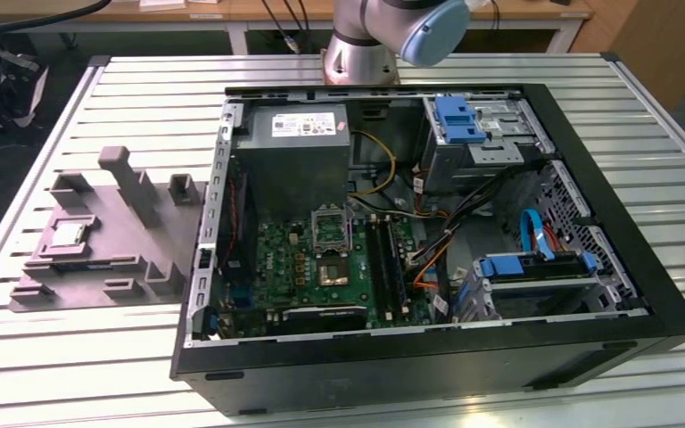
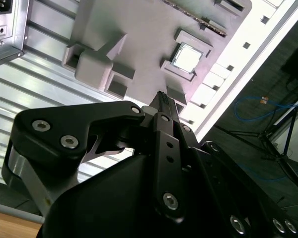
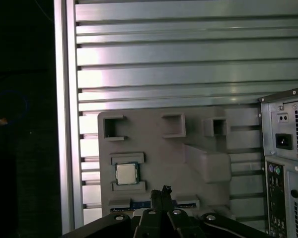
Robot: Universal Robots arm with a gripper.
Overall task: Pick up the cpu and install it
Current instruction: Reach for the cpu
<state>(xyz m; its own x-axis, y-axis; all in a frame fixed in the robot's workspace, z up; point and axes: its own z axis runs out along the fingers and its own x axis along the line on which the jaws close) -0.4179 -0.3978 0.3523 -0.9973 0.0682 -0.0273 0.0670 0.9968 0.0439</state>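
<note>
Shiny metal cpu (image 3: 126,173), matt plastic tray (image 3: 159,158), ribbed metal table (image 3: 188,64)

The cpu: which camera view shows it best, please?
The first wrist view: the cpu lies face-on and uncovered in the grey tray. The second wrist view shows it slanted, with glare on its top. The exterior view shows it far off, on the exterior view's left.

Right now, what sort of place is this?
Likely a robotics lab for computer assembly: a robot arm, an open computer case on a slatted metal table, and a grey tray holding the cpu.
</note>
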